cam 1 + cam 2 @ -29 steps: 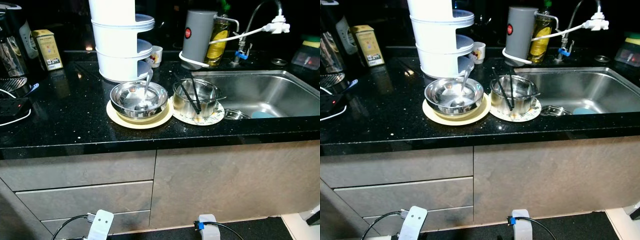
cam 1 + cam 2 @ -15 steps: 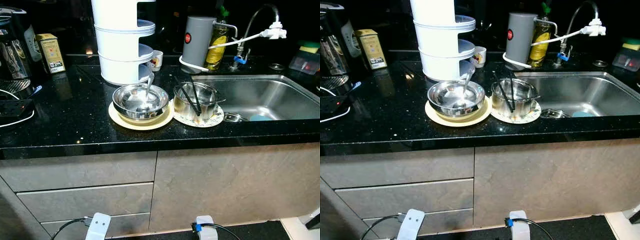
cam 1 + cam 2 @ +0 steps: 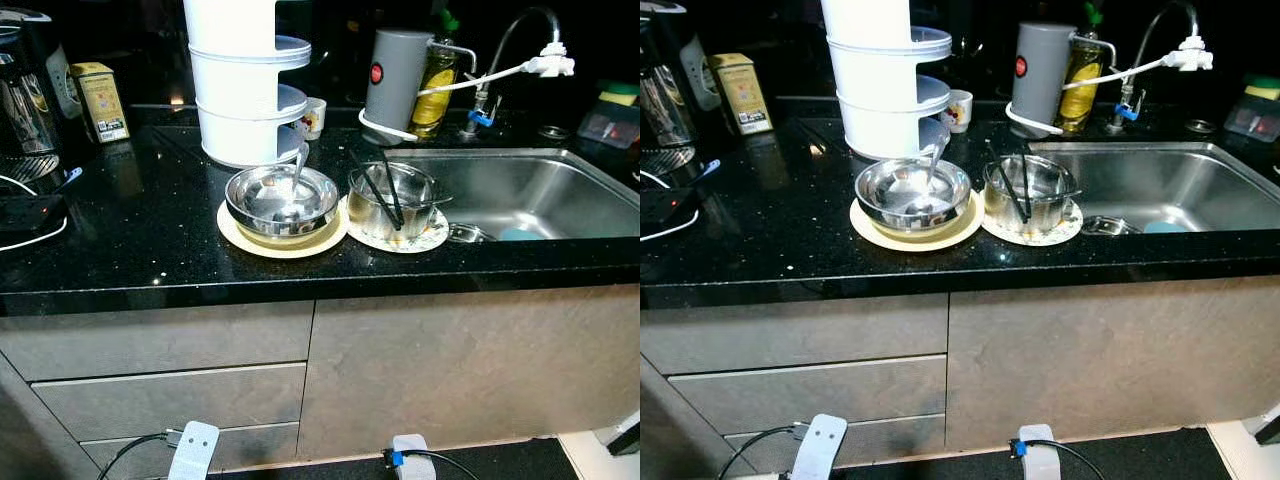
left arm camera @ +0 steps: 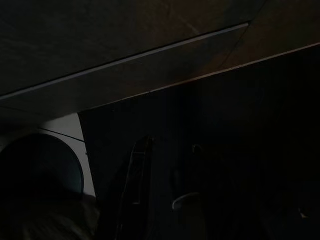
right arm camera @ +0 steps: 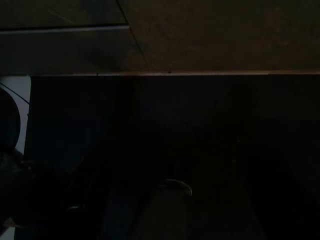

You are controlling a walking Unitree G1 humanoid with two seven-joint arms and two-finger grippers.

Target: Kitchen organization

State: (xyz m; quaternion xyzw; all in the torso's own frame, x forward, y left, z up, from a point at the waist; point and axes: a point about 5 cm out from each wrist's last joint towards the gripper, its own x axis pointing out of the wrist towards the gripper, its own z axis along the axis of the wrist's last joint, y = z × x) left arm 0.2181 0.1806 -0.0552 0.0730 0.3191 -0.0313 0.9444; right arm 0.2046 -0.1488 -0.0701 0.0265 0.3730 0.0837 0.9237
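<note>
- A black speckled counter (image 3: 150,240) ran across grey drawers (image 3: 160,400); a steel sink (image 3: 530,190) lay at 2 o'clock.
- Two steel bowls: one (image 3: 281,200) on a yellow plate (image 3: 235,232), one (image 3: 392,198) on a patterned plate (image 3: 432,236).
- Yellow tin's (image 3: 100,100) label was unreadable.
- Both wrist views were dark; I cannot tell either gripper's finger state.
</note>
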